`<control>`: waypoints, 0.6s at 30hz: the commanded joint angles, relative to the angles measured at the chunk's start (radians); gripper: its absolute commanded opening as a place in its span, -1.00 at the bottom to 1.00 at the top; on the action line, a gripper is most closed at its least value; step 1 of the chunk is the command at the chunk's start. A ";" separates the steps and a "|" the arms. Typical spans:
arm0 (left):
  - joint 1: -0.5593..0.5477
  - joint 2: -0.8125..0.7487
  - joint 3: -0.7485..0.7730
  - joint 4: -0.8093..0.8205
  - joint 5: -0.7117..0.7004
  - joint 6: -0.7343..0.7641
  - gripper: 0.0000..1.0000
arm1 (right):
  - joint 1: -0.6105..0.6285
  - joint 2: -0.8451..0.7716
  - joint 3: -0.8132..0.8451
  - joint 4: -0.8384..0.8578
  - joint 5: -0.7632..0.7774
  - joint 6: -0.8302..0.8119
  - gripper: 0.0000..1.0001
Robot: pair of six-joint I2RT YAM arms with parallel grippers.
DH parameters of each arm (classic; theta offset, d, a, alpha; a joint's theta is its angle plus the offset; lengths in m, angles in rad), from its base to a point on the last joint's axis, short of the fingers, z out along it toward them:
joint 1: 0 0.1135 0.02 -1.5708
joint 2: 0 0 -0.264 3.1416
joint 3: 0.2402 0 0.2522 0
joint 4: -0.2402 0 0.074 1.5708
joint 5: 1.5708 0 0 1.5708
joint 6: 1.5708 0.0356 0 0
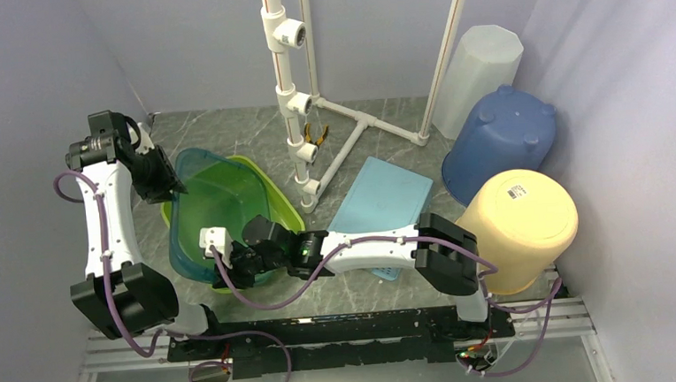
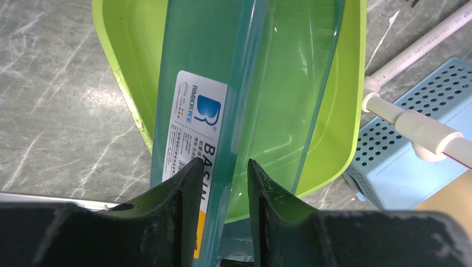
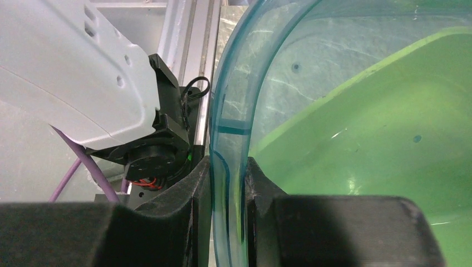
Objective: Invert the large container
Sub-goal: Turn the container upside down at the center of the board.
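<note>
Grey, white-veined stone-pattern table (image 1: 224, 131) carries all objects. The teal basin (image 1: 181, 240), the large container, is translucent, glossy plastic with rounded corners. It lies left of centre, open side up, overlapping an opaque lime-green basin (image 1: 280, 205) of similar shape that shows through its wall. To the right are a cream bucket (image 1: 518, 224) and a matt blue bucket (image 1: 500, 141), both base-up. A faceted white translucent bin (image 1: 478, 67) stands in the far corner. A pale-blue perforated basket (image 1: 379, 197) lies flat at centre, beside a white pipe frame (image 1: 289, 96) with 4 visible fittings on its upright.

The right gripper (image 3: 228, 167) is clamped on the near rim of the teal basin, 1 black finger pressed against each face of the wall. The left gripper (image 2: 221, 167) straddles the far-left rim, with 1 finger over the basin's white printed label (image 2: 195, 122) and 1 on the inner side. The fingers sit narrowly apart around the wall, and it cannot be told whether they press on it.

The label text is partly covered by the left finger. The green basin's left side is veiled by the teal wall. The cream bucket's lower part is cut off behind the right arm.
</note>
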State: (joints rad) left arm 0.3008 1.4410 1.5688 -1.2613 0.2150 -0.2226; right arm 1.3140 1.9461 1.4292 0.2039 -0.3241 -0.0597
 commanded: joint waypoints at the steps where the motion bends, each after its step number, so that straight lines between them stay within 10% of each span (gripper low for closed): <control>1: -0.003 -0.054 -0.033 -0.038 0.095 0.010 -0.23 | -0.009 -0.060 0.014 0.096 -0.027 0.001 -1.00; 14: -0.005 -0.088 -0.022 -0.053 0.023 0.010 -0.95 | -0.012 -0.027 0.083 0.039 -0.013 0.022 -1.00; 18: -0.003 -0.097 0.049 -0.020 -0.020 -0.005 -0.95 | -0.013 -0.056 0.082 0.017 0.024 0.037 -0.55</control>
State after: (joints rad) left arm 0.3031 1.3888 1.5303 -1.2552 0.2092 -0.1703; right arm 1.3060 1.9461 1.4490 0.1658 -0.3424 -0.0254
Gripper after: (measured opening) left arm 0.091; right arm 0.237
